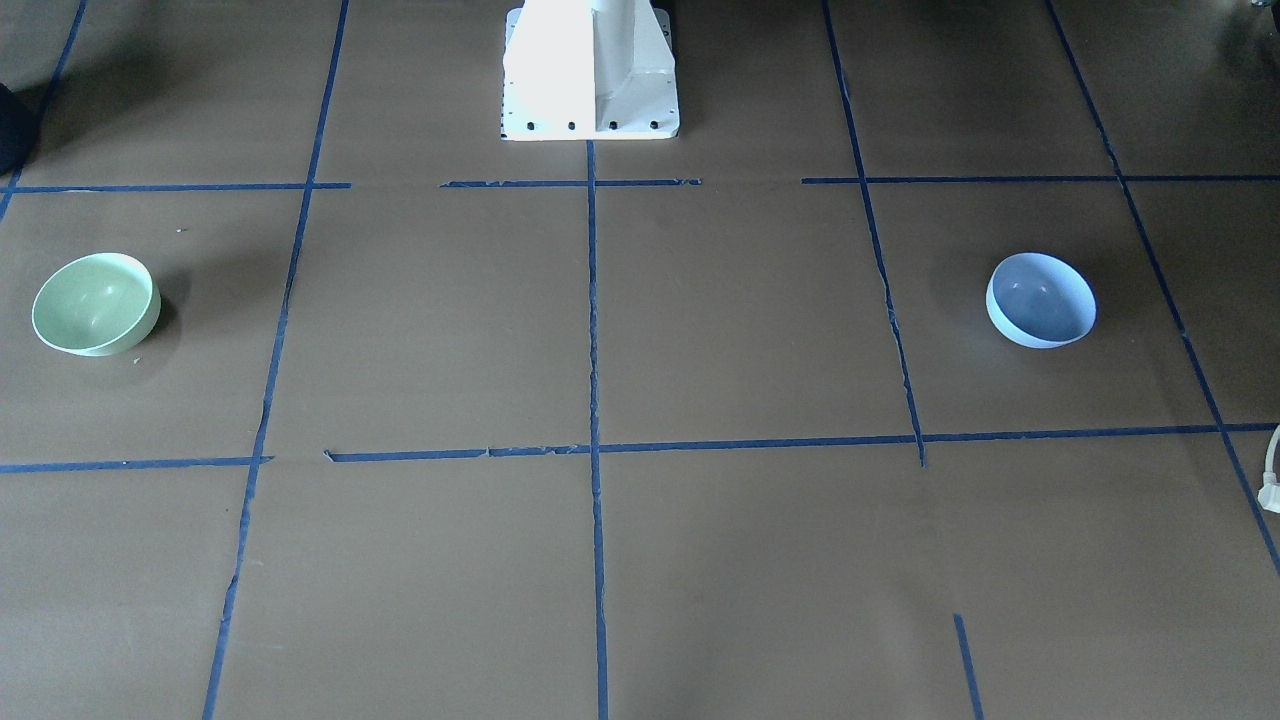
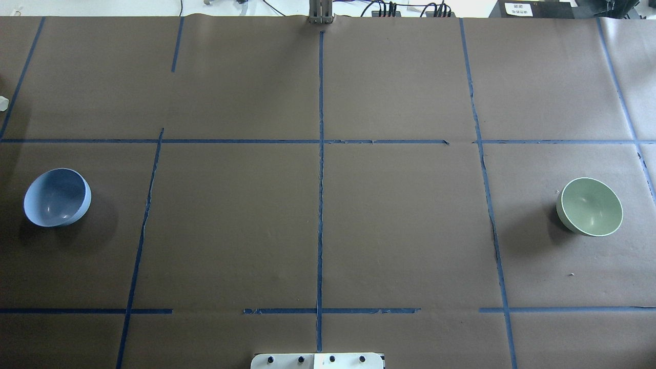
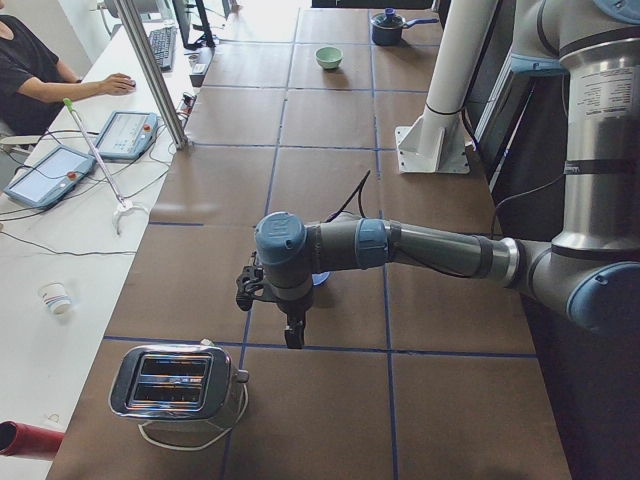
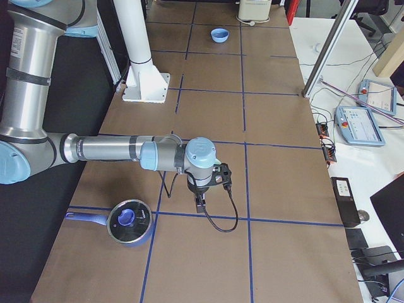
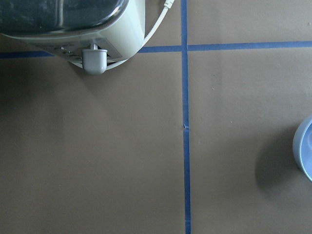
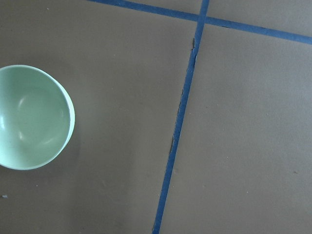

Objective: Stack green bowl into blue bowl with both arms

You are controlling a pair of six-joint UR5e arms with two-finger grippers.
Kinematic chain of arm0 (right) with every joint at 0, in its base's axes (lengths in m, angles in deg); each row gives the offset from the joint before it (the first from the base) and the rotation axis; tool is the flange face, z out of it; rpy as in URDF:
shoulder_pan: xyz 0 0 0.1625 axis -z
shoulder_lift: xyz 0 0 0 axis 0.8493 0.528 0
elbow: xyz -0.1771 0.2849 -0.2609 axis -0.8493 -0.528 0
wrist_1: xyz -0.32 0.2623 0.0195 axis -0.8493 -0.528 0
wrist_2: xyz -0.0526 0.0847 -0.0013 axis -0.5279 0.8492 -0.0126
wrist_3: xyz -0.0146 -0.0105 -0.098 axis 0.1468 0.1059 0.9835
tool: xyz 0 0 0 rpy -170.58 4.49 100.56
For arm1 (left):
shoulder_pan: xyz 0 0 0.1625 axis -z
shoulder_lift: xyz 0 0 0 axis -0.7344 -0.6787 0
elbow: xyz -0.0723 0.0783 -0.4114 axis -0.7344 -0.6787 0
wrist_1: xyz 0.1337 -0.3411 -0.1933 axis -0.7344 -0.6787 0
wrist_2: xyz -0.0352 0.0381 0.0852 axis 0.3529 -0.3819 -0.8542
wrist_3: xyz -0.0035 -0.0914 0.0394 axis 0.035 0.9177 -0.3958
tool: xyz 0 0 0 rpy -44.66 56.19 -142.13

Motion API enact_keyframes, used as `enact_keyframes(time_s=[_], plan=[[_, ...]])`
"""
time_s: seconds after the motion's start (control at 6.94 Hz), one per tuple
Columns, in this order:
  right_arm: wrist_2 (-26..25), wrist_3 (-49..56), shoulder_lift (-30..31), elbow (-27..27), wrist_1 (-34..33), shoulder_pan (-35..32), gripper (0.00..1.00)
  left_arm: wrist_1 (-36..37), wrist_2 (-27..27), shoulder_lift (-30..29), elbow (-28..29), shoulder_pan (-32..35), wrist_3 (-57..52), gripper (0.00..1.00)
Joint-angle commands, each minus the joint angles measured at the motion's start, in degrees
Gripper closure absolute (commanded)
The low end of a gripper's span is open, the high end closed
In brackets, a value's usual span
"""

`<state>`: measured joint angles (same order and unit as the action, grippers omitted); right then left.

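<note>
While neither bowl is in a grip, nothing of the stack is done. The green bowl [image 2: 589, 206] sits open side up on the table [image 2: 328, 230], far out on the robot's right. The blue bowl [image 2: 57, 197] sits open side up far out on its left, so they are well apart with the whole middle of the table between them. Both are empty. The left arm [image 3: 420, 248] reaches high over the table with the left gripper [image 3: 293, 333] pointing down, near the blue bowl but apart from it, with a toaster [image 3: 172, 381] close by. Its wrist view catches only the bowl's edge at the frame side. The right arm [image 4: 113, 150] does the same on the other end, right gripper [image 4: 200, 203] pointing down near a lidded pot [image 4: 129, 221]. Its wrist view has the green bowl off to one side, not under the fingers. Both grippers show only in the side views, so I cannot tell whether either is spread or pressed together. My read is that everything is left: grasp the green bowl, bring it across, probably with both arms meeting mid-table, and set it into the blue bowl.
</note>
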<state>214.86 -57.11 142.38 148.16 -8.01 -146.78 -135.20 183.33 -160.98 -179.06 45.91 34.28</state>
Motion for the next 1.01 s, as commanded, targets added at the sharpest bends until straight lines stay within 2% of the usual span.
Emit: enact_keyframes(time_s=[0.0, 0.86], plan=[[0.0, -0.11, 0.0, 0.15, -0.04, -0.04, 0.0, -0.71, -0.86, 0.69, -0.88, -0.53, -0.88, 0.0], [0.35, 0.06, 0.35, 0.58, 0.05, -0.04, 0.0, -1.33, -0.26, 3.16, -2.38, -0.54, -0.97, 0.0]])
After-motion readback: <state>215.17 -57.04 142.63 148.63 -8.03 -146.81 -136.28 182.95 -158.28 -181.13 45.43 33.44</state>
